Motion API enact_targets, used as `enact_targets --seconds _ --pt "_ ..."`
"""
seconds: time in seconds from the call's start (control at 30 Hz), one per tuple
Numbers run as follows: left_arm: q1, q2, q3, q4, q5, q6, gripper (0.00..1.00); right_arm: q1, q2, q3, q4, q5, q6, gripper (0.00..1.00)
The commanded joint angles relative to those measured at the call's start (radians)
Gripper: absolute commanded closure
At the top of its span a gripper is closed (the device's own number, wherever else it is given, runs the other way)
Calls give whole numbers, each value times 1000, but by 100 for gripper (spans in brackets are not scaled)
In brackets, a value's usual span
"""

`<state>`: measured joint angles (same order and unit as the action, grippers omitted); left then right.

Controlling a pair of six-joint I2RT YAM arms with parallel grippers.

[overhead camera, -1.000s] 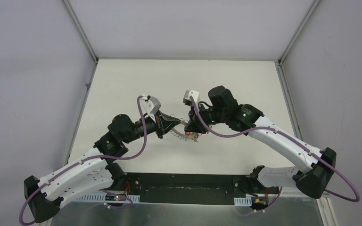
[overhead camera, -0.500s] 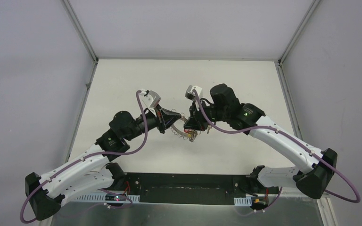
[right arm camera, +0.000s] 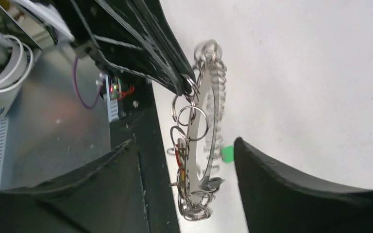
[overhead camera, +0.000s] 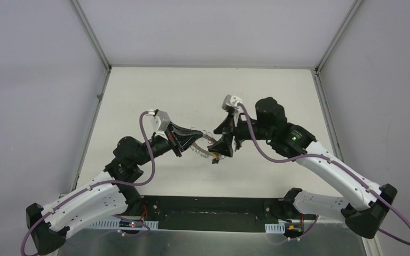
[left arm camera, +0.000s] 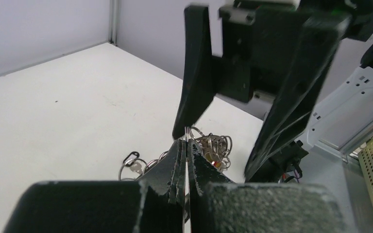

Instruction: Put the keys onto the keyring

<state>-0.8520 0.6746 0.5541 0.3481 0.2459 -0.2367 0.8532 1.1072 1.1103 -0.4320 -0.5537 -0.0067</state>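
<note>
White worktop (overhead camera: 208, 90) lies beneath. Left pincer (left arm camera: 187, 143) clenches the keyring (right arm camera: 209, 126) by its rim, edge-up, likely to steady its loops. Right pincer (right arm camera: 184, 141) stands released, jaws astride the keyring. A green key tag (right arm camera: 228, 154) shows just beside the keyring.

On my top view I have the keyring (overhead camera: 207, 148) near the middle of the table (overhead camera: 192, 90). The left gripper (overhead camera: 199, 137) is on its rim at 10 o'clock. The right gripper (overhead camera: 219, 151) is at 3 o'clock, one finger either side of the ring, not touching.
</note>
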Motion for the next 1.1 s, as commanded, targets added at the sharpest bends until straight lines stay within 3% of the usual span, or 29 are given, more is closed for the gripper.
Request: enact_targets --seconds 0.0,0.3,0.43,0.53,0.87,0.97,1.07 --pt "1 -41 -14 22 33 40 100 -65 -94 12 173 -138 21 20" --pt "1 -41 -16 38 32 32 100 -87 -84 -4 245 -193 70 18" --pt "1 -38 -21 53 83 49 100 -121 -78 -13 305 -237 109 28" --pt "1 -40 -30 95 143 71 100 -167 -76 -48 410 -326 163 40" --pt "2 -30 -87 304 278 85 100 -240 -55 -176 860 -610 379 45" --pt "1 -17 -87 335 294 81 100 -240 -41 -189 887 -634 384 54" --pt "1 -8 -85 353 302 75 100 -238 -26 -194 888 -649 392 57"
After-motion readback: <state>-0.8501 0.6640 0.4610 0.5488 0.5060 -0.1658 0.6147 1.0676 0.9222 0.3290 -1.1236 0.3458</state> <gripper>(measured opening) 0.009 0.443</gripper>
